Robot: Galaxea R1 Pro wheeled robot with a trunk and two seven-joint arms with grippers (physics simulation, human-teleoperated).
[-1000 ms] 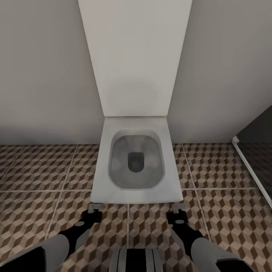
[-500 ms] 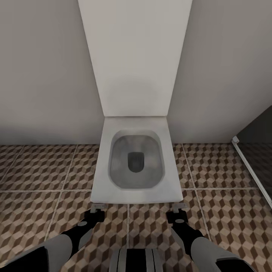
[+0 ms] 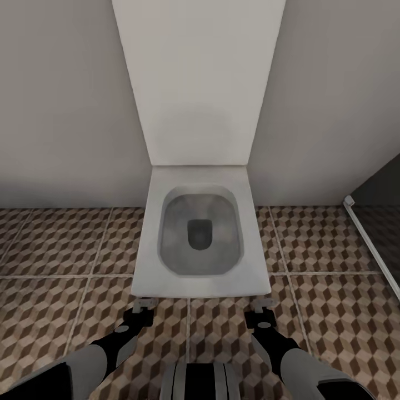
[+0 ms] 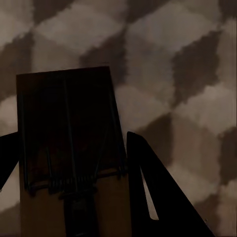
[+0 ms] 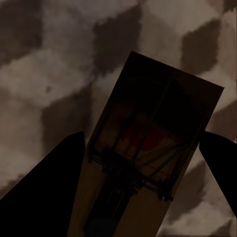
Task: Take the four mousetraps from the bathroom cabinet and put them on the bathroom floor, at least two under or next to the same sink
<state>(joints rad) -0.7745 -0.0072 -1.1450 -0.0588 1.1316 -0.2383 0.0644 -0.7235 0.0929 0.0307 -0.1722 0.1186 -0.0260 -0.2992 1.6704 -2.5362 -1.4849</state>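
- Cube-patterned tiling in brown, beige and white covers the bathroom floor (image 3: 61, 250), with pale grout lines dividing large squares; a plain pale wall rises behind it.
- Left-held mousetrap (image 4: 74, 158): a flat rectangular tan wooden board with dark metal wire and a coiled spring across it. It sits between the fingers of the left claw (image 4: 71, 163), which are clamped on its long edges. Its free end projects forward over the tiles.
- Right-held mousetrap (image 5: 148, 158): the same flat board, with dark wire and a red mark near its middle. It sits skewed between the fingers of the right claw (image 5: 148, 168), which are closed against its sides.
- Judgement on the hold: gripping the thin edges keeps the wire mechanism clear of the fingers and lets each board be laid down flat.
- Head view: both claws (image 3: 143, 310) (image 3: 261, 311) are held low, side by side, just above the tiles in front of the toilet (image 3: 200, 239). The traps themselves are too small to make out there.
- Toilet: white, square-edged and smooth, its lid upright against the wall, with a grey bowl inside.
- A dark panel with a pale edge strip (image 3: 369, 239) stands at the right.
- Judgement on progress: two traps are in transit. This spot is beside a toilet, not a sink, so it does not serve the sink requirement.
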